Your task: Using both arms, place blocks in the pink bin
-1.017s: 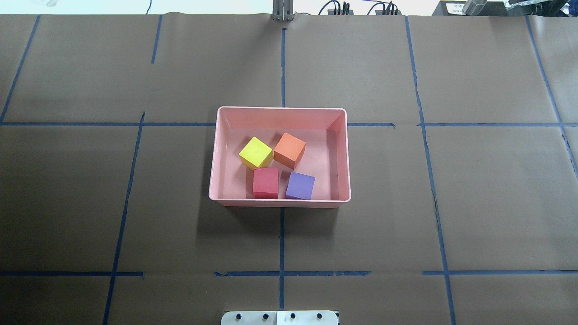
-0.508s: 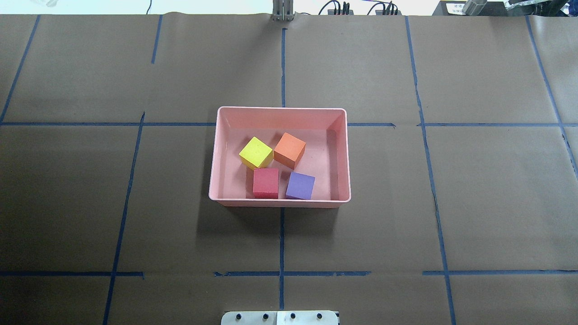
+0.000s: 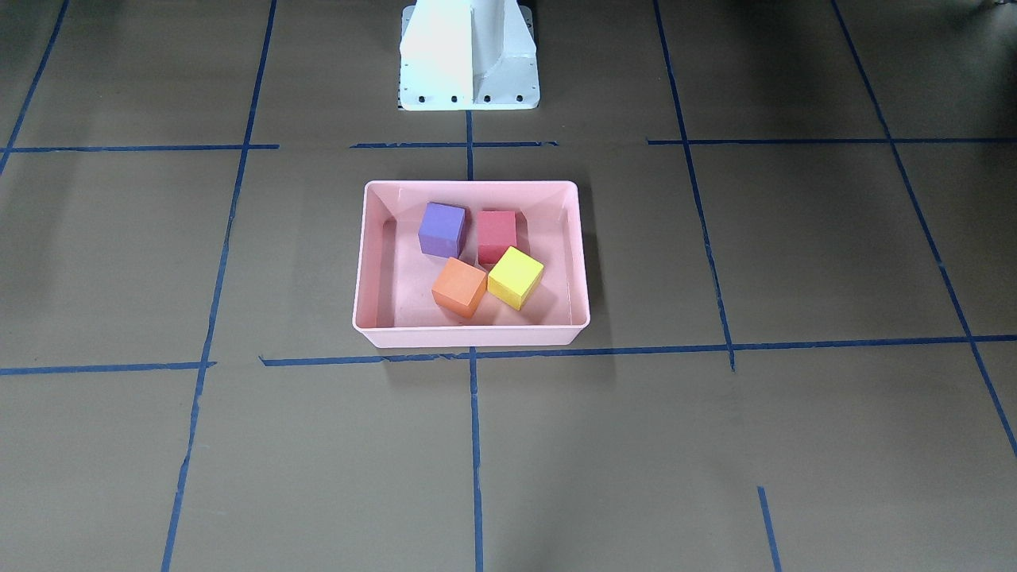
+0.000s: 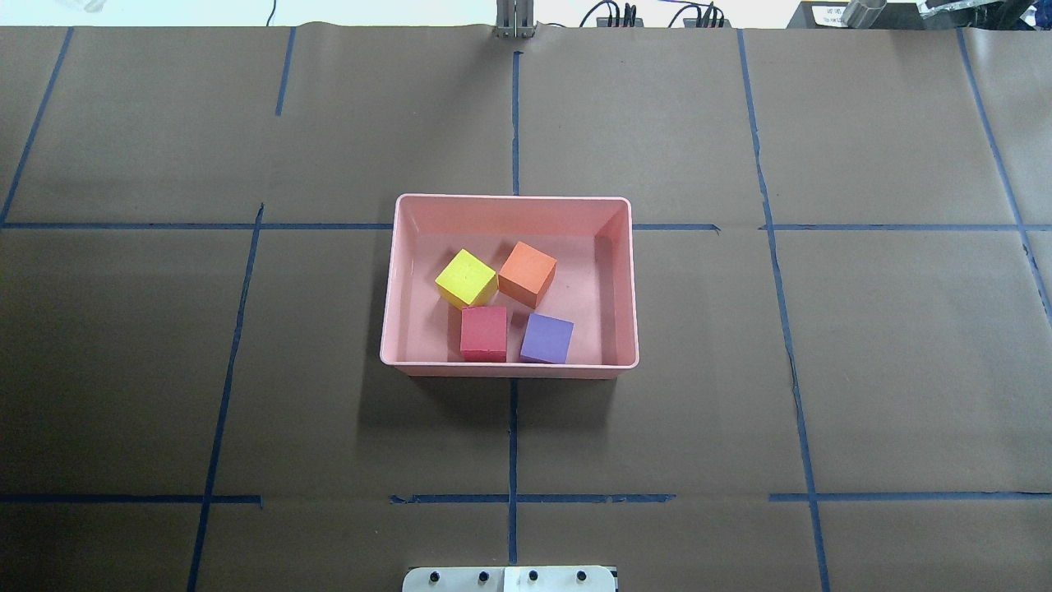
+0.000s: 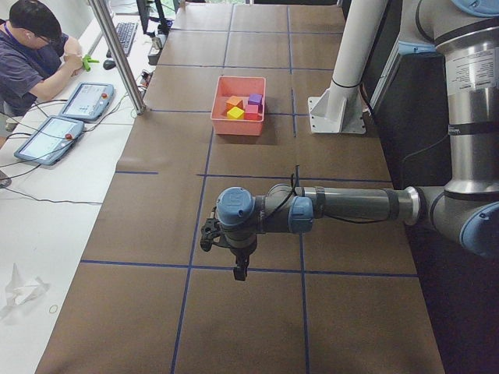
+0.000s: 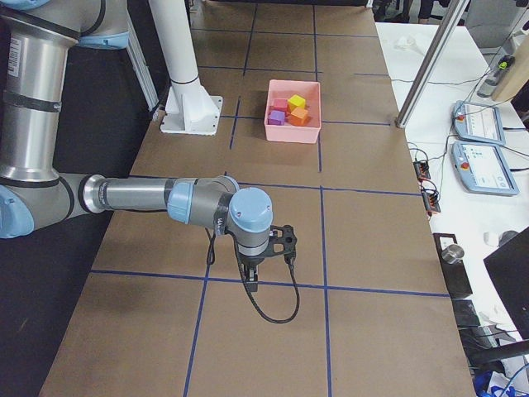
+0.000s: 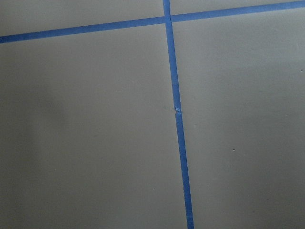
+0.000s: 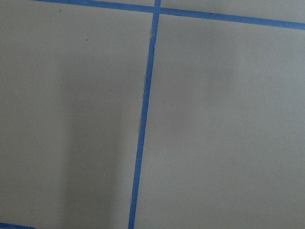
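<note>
Front-facing view: all four blocks sit inside the pink bin (image 3: 365,262). The purple block (image 3: 442,229) and pink-red block (image 3: 496,230) are on the side toward the white pedestal (image 3: 469,56). The orange block (image 3: 458,287) and yellow block (image 3: 516,276) are on your side, just about touching each other. The bin's floor has bare room along both short walls.

Overhead: the bin straddles the centre line of blue tape (image 4: 513,444), with open brown paper (image 4: 904,353) on every side of it.

Left side view: the left arm (image 5: 351,204) reaches out well above the table, well apart from the bin. The left gripper (image 5: 240,271) points down, and you can't tell from here how wide it's set or whether it has anything. There's a label (image 5: 475,74) on the upright tube, too small to read.

Right side view: same deal with the right arm (image 6: 140,196). The right gripper (image 6: 250,285) hangs over a tape line, its opening impossible to judge.

Both wrist views: just paper and crossing tape.
</note>
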You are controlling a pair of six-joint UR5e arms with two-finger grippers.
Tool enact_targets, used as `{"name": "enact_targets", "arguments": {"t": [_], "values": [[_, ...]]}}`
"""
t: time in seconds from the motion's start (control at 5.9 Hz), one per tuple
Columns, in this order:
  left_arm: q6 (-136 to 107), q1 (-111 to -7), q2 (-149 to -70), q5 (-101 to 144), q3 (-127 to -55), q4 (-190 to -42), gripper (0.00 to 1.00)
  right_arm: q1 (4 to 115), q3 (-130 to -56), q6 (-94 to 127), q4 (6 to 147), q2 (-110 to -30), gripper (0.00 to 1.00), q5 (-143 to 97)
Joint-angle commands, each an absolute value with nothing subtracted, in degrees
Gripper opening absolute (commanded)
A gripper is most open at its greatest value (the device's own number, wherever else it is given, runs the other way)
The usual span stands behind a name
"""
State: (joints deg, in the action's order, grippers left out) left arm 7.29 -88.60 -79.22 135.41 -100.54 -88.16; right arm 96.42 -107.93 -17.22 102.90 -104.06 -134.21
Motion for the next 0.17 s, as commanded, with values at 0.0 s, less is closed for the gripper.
{"name": "enact_targets", "arguments": {"t": [0.0], "values": [[7.29,-88.59,-79.19,135.35,-100.63,-88.15,1.00,96.42,-107.93,-17.23,102.92,-104.06,1.00,-134.21]]}}
